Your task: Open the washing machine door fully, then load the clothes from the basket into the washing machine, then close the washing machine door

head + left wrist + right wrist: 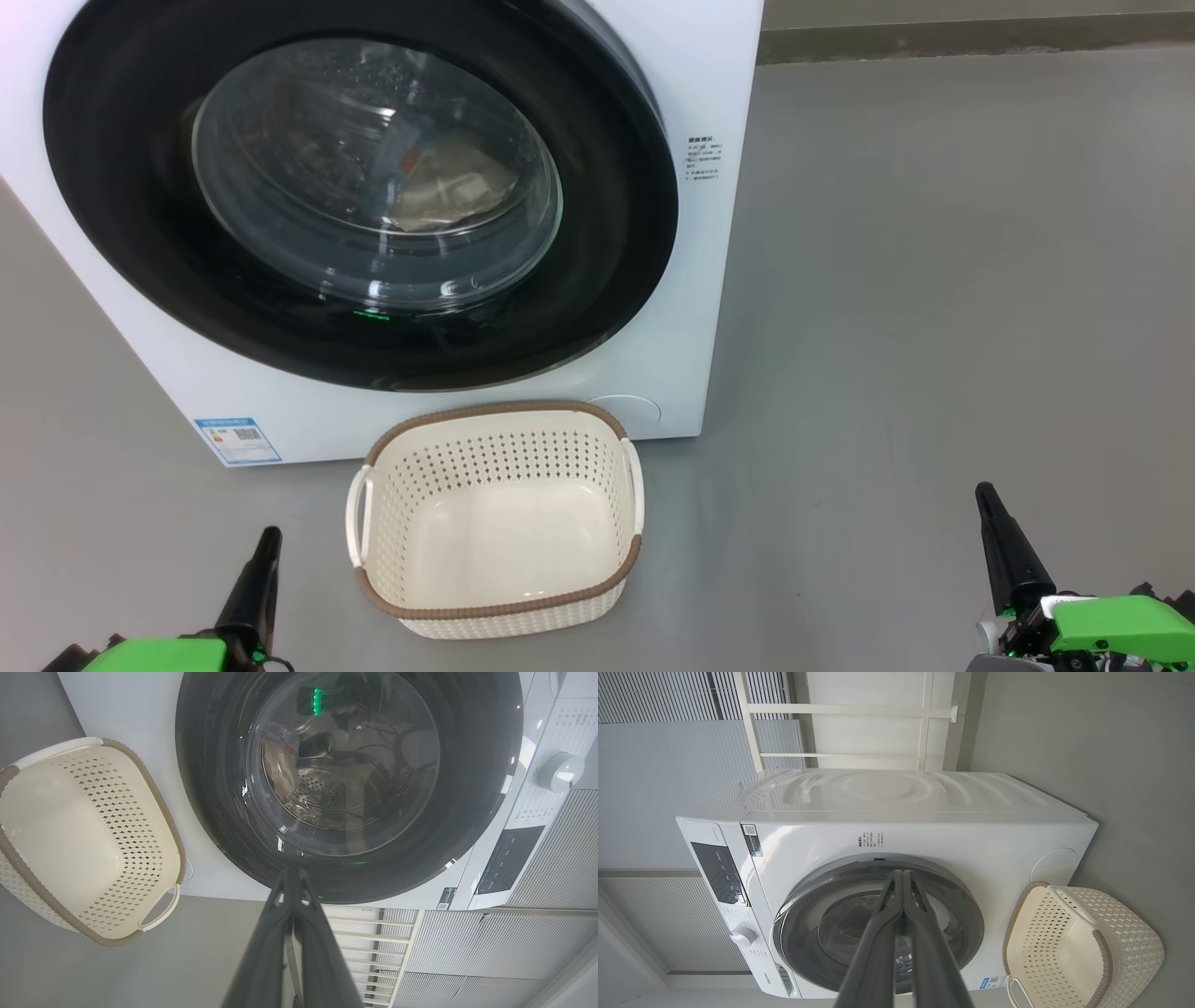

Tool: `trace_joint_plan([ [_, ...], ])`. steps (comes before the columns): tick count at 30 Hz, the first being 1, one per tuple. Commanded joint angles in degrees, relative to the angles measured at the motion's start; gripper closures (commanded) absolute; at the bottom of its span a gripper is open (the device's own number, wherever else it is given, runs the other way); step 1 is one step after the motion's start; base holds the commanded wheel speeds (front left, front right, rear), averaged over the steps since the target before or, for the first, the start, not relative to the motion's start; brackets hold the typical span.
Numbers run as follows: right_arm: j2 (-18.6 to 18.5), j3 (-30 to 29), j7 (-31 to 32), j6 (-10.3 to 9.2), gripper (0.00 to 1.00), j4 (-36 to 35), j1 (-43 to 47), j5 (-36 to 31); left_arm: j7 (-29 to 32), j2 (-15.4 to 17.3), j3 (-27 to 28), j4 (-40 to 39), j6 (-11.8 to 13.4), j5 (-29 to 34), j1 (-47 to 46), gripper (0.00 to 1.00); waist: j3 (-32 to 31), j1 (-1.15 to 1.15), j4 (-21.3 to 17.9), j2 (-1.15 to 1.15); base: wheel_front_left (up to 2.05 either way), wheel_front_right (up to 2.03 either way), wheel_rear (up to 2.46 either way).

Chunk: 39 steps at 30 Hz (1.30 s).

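Washing machine door point(121, 187), shut flush against the front of the washing machine point(709, 280). The top and left of the machine are cut off by the head view's frame. Behind the bulging glass, the clothes point(448, 191) are seen as a pale crumpled mass with a small orange patch. Reflections on the glass blur their outline, and single garments cannot be told apart. A green glint point(371, 315) is mirrored in the black rim.

The basket point(495, 415) is set on the grey floor point(934, 280), just before the lower edge of the machine's front and toward its right corner, with its smooth bottom exposed. Whether it touches the machine cannot be told.

The left gripper point(271, 534) and the right gripper point(983, 493) are held low on either side of the basket and well apart from it. Each has its fingers pressed together.

A blue label point(238, 441) is shown at the front's lower left corner in the head view. In the right wrist view, a dark control panel point(720, 872), a dial point(742, 936), the machine's ribbed side, a slatted wall point(668, 700) and white rails point(850, 709) are added. In the left wrist view, the perforated drum point(317, 798) is made out through the glass.
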Motion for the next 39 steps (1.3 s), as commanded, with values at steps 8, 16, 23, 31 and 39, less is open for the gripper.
trace_joint_plan([
  [8,-0.21,1.29,0.45,0.09,1.00,-1.76,-2.62,0.20,0.34,0.71,2.04,-1.68,-0.17,-0.41,-2.36,1.00,0.00,0.00,0.00,0.00,0.00,0.00,0.00],
  [16,-0.21,1.29,0.45,0.09,1.00,-1.76,-2.62,0.20,0.34,0.71,2.04,-1.68,-0.17,-0.41,-2.36,1.00,0.00,0.00,0.00,0.00,0.00,0.00,0.00],
  [23,-0.21,1.29,0.44,0.09,1.00,-1.76,-2.62,0.20,0.34,0.71,2.03,-1.68,-0.17,-0.41,-2.36,1.00,0.00,0.00,0.00,0.00,0.00,0.00,0.00],
  [31,-0.21,1.29,0.44,0.09,1.00,-1.76,-2.62,0.20,0.34,0.71,2.03,-1.69,-0.17,-0.41,-2.36,1.00,0.00,0.00,0.00,0.00,0.00,0.00,0.00],
  [39,-0.21,1.29,0.44,0.09,1.00,-1.76,-2.62,0.20,0.34,0.71,2.03,-1.69,-0.17,-0.41,-2.36,1.00,0.00,0.00,0.00,0.00,0.00,0.00,0.00],
])
